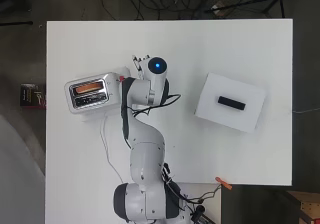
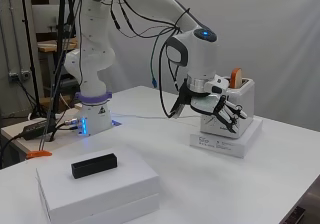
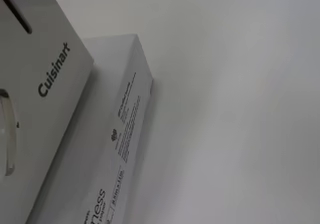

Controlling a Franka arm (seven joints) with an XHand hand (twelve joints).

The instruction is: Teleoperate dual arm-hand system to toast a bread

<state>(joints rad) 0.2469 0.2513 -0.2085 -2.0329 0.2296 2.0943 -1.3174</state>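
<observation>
A white and silver toaster (image 1: 87,95) (image 2: 240,111) stands on a flat white box (image 2: 227,143) at the table's left in the overhead view. A brown bread slice (image 1: 86,87) (image 2: 236,77) sticks up out of its slot. My hand (image 2: 222,111) hangs just in front of the toaster's end face, its fingers (image 2: 231,116) straight and spread, pointing down along that face. It is open and holds nothing. The arm hides only part of the hand from above. The wrist view shows the toaster's white side (image 3: 35,84) and the box (image 3: 117,149) beneath it, very close.
A larger white box (image 1: 250,115) (image 2: 115,194) with a black block (image 1: 231,102) (image 2: 94,165) on top lies at the table's right in the overhead view. An orange clamp (image 1: 224,183) sits at the near edge. A white cable (image 1: 106,149) runs from the toaster.
</observation>
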